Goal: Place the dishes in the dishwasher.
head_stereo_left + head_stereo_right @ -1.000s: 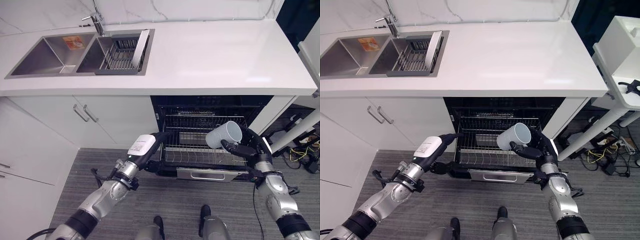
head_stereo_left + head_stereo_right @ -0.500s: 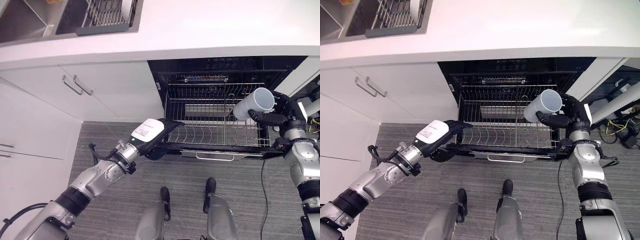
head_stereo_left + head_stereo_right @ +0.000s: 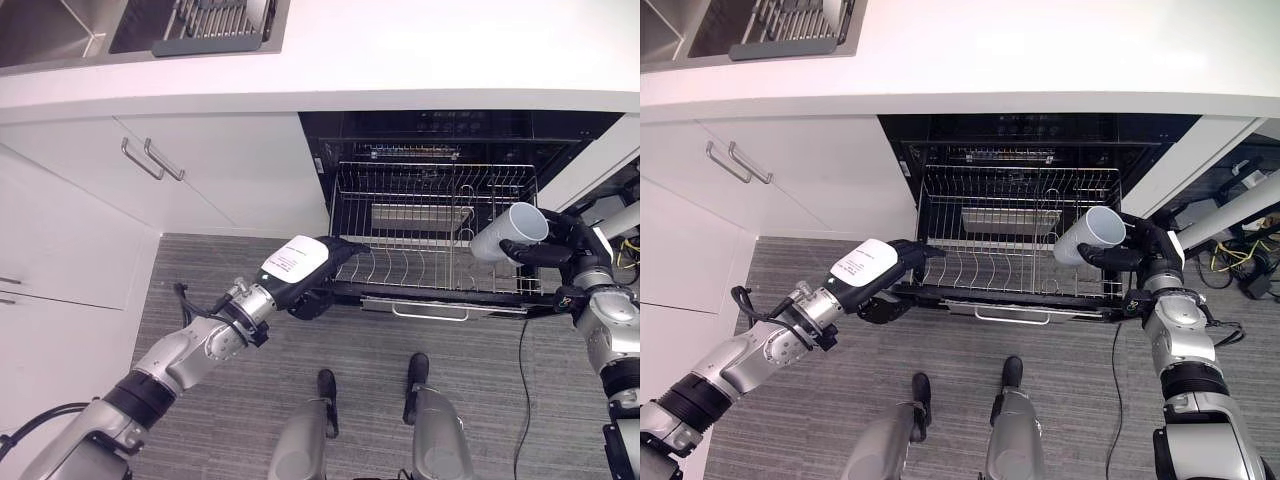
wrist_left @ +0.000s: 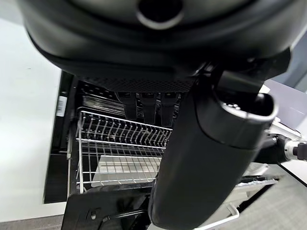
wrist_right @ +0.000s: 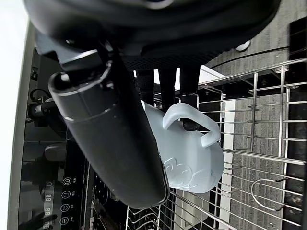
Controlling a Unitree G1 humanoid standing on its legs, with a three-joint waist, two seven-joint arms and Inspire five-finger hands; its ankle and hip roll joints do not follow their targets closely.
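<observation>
Mug held over the pulled-out dishwasher rack

Left hand [image 3: 300, 272] rests on the rack's front left corner, fingers straight; right hand [image 3: 1137, 254] grips a pale mug [image 3: 1090, 235], tilted, above the wire dishwasher rack [image 3: 980, 255] at its right side; beyond, the countertop [image 3: 430, 45] and sink drainer [image 3: 205, 22].

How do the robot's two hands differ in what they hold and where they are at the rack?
The right hand is shut on a white mug, tilted over the rack's right side; the left hand holds nothing, its fingers straight at the rack's front left corner. Both are dark and at the pulled-out rack.
</observation>
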